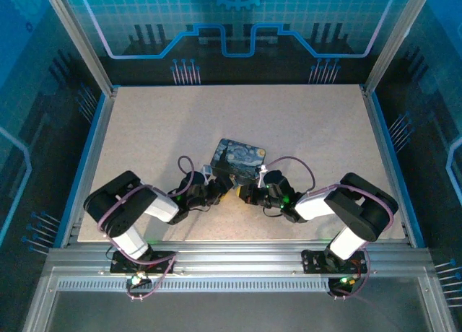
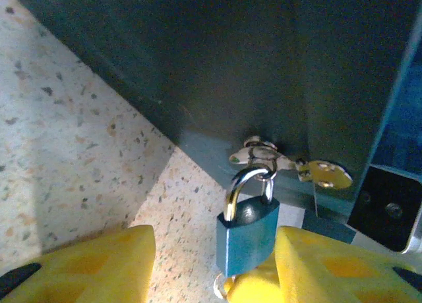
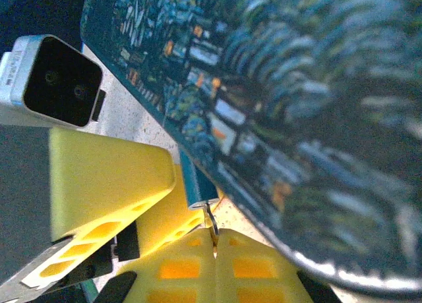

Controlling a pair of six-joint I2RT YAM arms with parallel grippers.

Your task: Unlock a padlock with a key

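The small blue-grey padlock (image 2: 247, 236) hangs by its metal shackle from the hasp (image 2: 260, 155) of the painted tin (image 1: 240, 161). My left gripper (image 2: 214, 253) is open around the padlock. Its right finger (image 2: 330, 263) touches the body, while a gap separates the body from the left finger (image 2: 92, 263). In the right wrist view, my right gripper (image 3: 214, 240) is shut on the thin metal key (image 3: 211, 217). The key reaches up to the underside of the padlock (image 3: 194, 181). Both grippers (image 1: 216, 191) (image 1: 245, 193) meet at the tin's near edge.
The tin's dark side wall (image 2: 231, 72) rises just behind the padlock, and its painted lid (image 3: 297, 99) looms over the right fingers. The left wrist's camera housing (image 3: 53, 85) sits close by. Speckled tabletop (image 1: 144, 130) surrounds the tin, bounded by a blue-edged frame (image 1: 94, 137).
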